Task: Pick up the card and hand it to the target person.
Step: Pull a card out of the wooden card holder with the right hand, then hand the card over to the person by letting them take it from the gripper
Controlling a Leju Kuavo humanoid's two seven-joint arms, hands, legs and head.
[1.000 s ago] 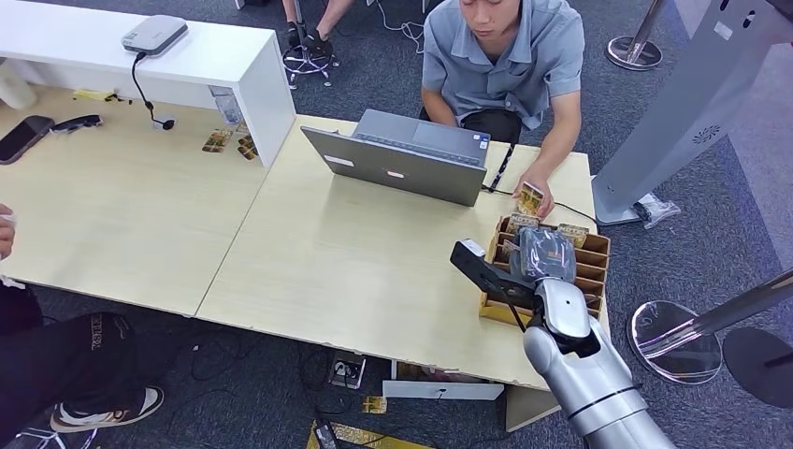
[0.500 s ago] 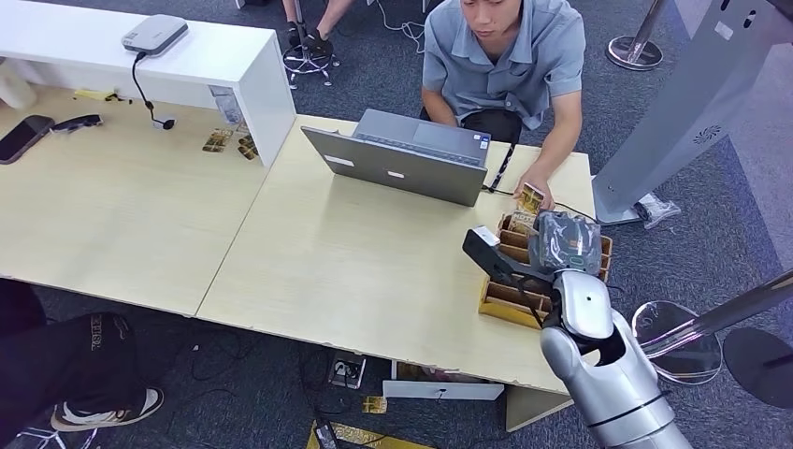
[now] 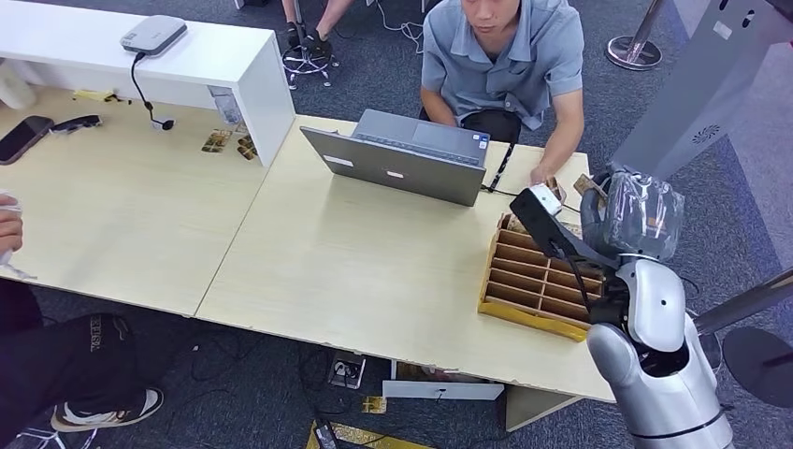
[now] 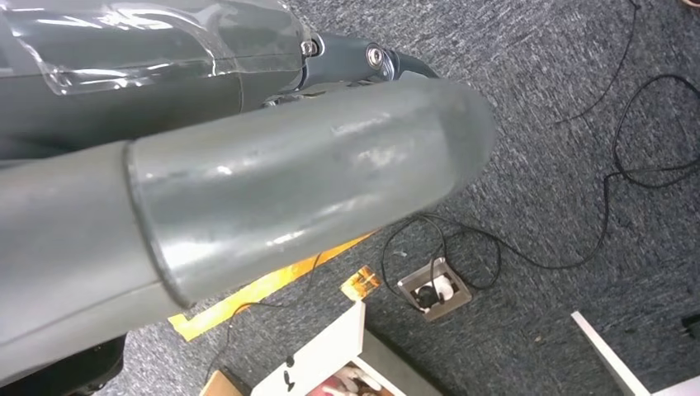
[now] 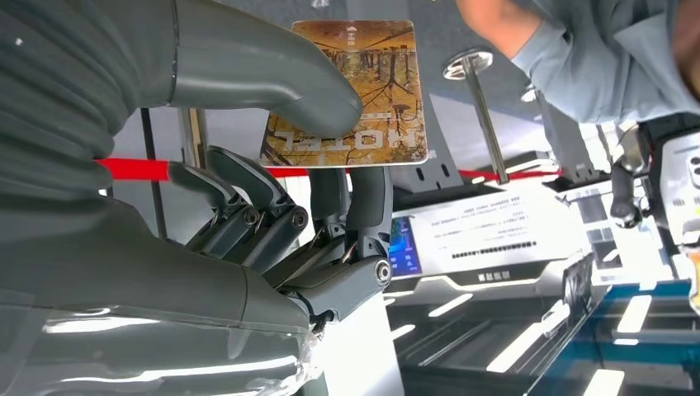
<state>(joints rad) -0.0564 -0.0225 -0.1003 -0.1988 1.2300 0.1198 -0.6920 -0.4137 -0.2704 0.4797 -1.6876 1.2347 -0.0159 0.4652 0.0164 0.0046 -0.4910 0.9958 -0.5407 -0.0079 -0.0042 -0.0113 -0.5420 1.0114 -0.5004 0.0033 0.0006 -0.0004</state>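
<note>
My right hand (image 3: 641,215), wrapped in clear plastic, is raised beyond the table's far right corner. In the right wrist view the thumb (image 5: 272,78) and fingers pinch a brown hotel card (image 5: 363,74); the head view shows the card (image 3: 587,184) as a small brown edge beside the hand. A seated person in a grey-blue shirt (image 3: 505,56) sits behind the laptop, one hand (image 3: 545,176) on the table close to my hand. My left hand (image 4: 314,173) hangs over the carpet with its thumb straight and nothing in it.
A wooden divided card box (image 3: 538,281) lies on the table under my right arm. An open laptop (image 3: 402,159) stands mid-table. A grey kiosk post (image 3: 701,94) and a stanchion base (image 3: 757,365) stand on the right. Another person (image 3: 84,360) sits at the near left.
My right hand rose out of the card box and moved up and to the right with the card, nearer the seated person. A person's hand has appeared at the left edge.
</note>
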